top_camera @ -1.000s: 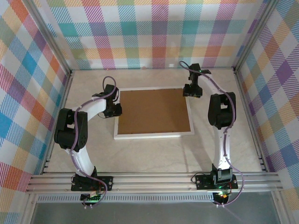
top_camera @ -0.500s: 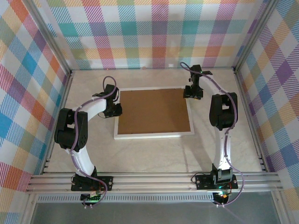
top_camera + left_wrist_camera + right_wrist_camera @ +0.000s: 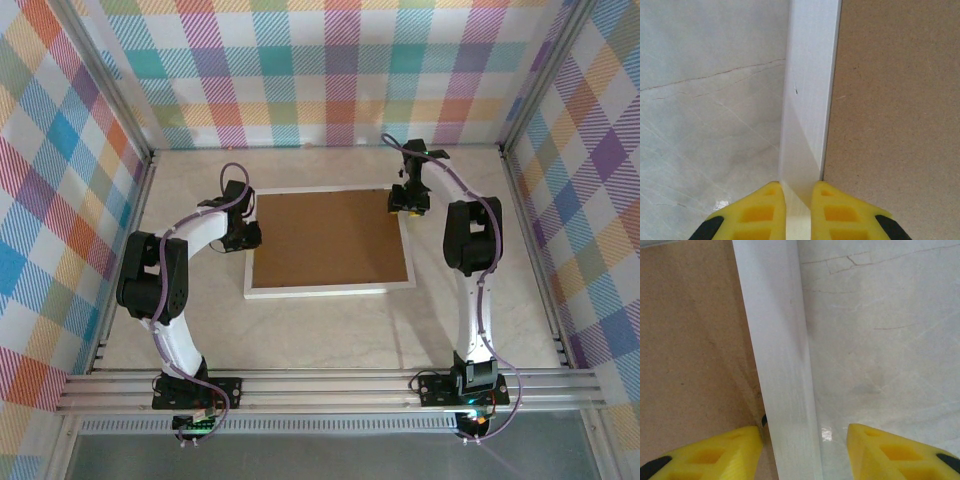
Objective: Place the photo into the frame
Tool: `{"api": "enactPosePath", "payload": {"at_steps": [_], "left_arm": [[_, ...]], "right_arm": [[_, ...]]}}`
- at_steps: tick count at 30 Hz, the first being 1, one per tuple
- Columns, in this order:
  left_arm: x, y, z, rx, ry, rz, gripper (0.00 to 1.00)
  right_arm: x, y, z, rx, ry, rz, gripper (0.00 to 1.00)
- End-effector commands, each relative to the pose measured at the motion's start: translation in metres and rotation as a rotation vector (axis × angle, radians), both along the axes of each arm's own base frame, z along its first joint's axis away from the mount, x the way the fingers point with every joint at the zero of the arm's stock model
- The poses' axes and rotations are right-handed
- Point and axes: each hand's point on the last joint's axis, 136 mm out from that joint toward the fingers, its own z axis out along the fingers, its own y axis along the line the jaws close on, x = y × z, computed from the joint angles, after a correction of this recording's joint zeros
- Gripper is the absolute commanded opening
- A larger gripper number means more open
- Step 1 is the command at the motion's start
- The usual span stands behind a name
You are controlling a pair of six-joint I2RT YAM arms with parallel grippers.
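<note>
Since the plain brown fibreboard backing board (image 3: 330, 238) sits inside the large white-bordered rectangular picture frame (image 3: 330, 290), which lies back-up in the middle of the pale marble-look table (image 3: 330, 330), the step in hand looks like gripping the frame's two side rails, either to lift or turn it or to steady it for closing.

Left gripper (image 3: 245, 235) is at the left rail, roughly mid-length. On the left wrist view its yellow fingers (image 3: 767, 205) sit tight on either side of the white rail (image 3: 810, 100), so I judge them pinching it, with the board (image 3: 895, 100) on one side and the table (image 3: 710, 100) on the other.

Right gripper (image 3: 405, 205) is further back, near the far right corner. Its yellow fingers (image 3: 875, 445) are spread wide astride the right rail (image 3: 775, 340), one over the board and one over the table, not touching it.

Next move, as a guess: right gripper opens further.

Hard to tell:
- whether the blue-teal swirl photo is under the board
- the clear pane, which faces down
- any clips or tabs holding the board
- finger contact depth, which is cut off at the bottom of both wrist views
</note>
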Motion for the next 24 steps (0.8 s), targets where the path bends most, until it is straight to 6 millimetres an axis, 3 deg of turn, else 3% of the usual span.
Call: {"api": "enactPosePath", "payload": {"at_steps": [1,7,20,24], "left_arm": [[-0.007,-0.016,-0.008,-0.026,0.044,-0.041,0.13],[-0.007,-0.014,-0.007,-0.019,0.042,-0.038,0.13],[-0.007,-0.014,-0.006,-0.014,0.041,-0.039,0.13],[-0.008,-0.013,-0.007,-0.011,0.045,-0.037,0.13]], "right_arm": [[-0.009,0.019,0.006,0.024,0.011,0.026,0.51],[0.008,0.007,0.04,0.007,-0.074,0.02,0.52],[0.024,-0.02,0.032,-0.06,-0.112,-0.044,0.52],[0.023,-0.019,0.031,-0.055,-0.118,-0.049,0.52]]}}
